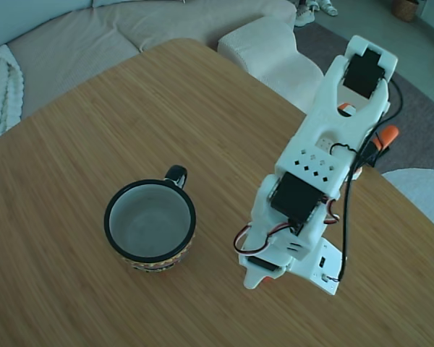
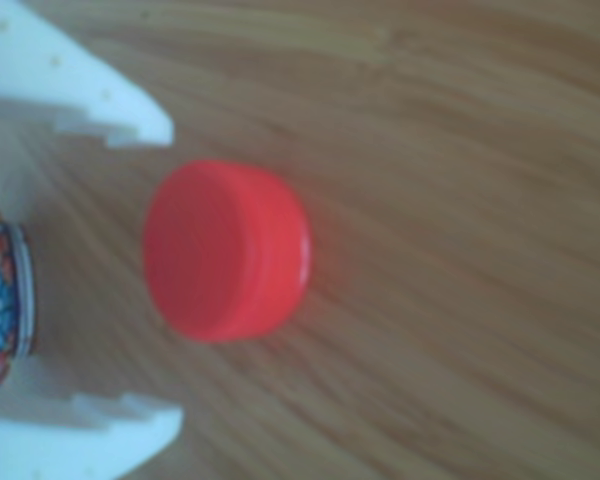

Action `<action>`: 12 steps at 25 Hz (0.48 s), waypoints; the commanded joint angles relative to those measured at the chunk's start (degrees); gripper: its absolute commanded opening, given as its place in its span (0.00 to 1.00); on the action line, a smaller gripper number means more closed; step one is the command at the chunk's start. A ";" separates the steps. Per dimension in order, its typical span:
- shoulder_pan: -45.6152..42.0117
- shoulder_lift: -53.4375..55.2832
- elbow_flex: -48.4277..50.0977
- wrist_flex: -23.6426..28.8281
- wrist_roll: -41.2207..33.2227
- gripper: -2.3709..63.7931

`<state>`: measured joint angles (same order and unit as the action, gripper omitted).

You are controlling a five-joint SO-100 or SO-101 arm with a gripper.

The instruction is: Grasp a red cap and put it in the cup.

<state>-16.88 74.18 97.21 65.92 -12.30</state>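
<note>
Fixed view, L to R: cup (image 1: 150, 224) upright on table (image 1: 72, 152), arm (image 1: 315, 181) bent down just right of it. Other view: gripper (image 2: 165, 275) wide open, white fingers (image 2: 100, 100) top & bottom, cap (image 2: 225, 250) on wood between tips, no contact seen.

No readable text, label, brand, number or sign shows in either view.
</note>
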 commanded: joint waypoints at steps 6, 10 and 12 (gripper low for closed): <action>-0.18 3.08 1.14 -2.55 0.18 0.50; -0.09 3.08 1.67 -2.64 0.26 0.50; -0.09 3.08 1.85 -3.60 0.26 0.50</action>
<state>-16.79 74.18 99.49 63.02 -12.39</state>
